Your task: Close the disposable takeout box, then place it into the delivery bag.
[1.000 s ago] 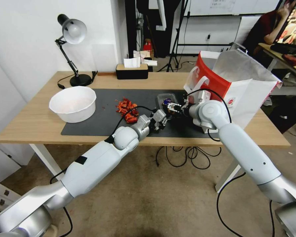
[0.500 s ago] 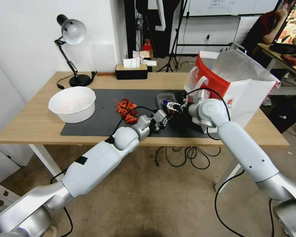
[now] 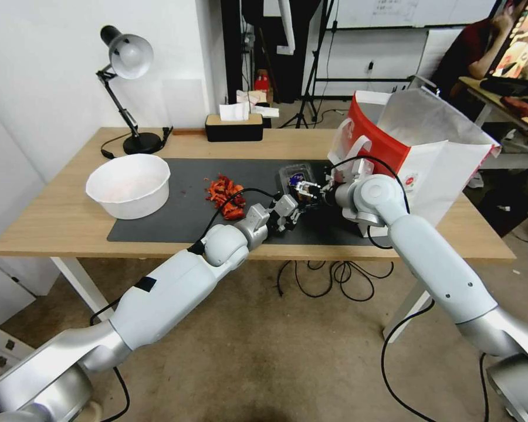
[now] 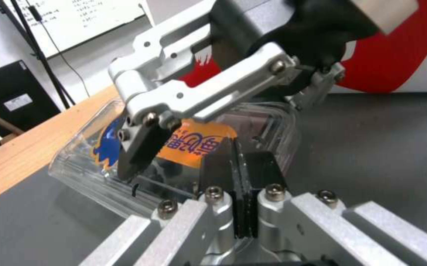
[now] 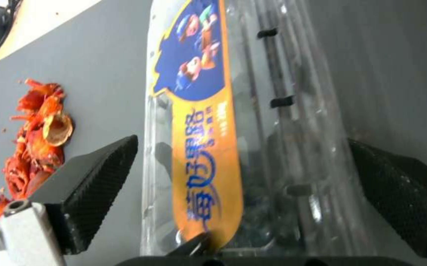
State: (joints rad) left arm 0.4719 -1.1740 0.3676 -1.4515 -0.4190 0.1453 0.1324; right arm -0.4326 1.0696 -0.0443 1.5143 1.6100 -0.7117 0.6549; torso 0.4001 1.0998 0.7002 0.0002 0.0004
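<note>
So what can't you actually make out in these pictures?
- Head view: the takeout box sits partly behind the right tool.
- Left wrist view: the right tool hides much of the box lid, so whether it has latched is unclear.
- Head view: the delivery bag interior, beyond its foil lining.
- Berries: dark, blurred.

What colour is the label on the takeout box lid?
Blue and orange-yellow, with blue characters on the orange band; the label on the takeout box shows best in the right wrist view.

head camera high over table [image 3: 70, 223], both wrist cameras close on takeout box [image 5: 233, 122]
</note>
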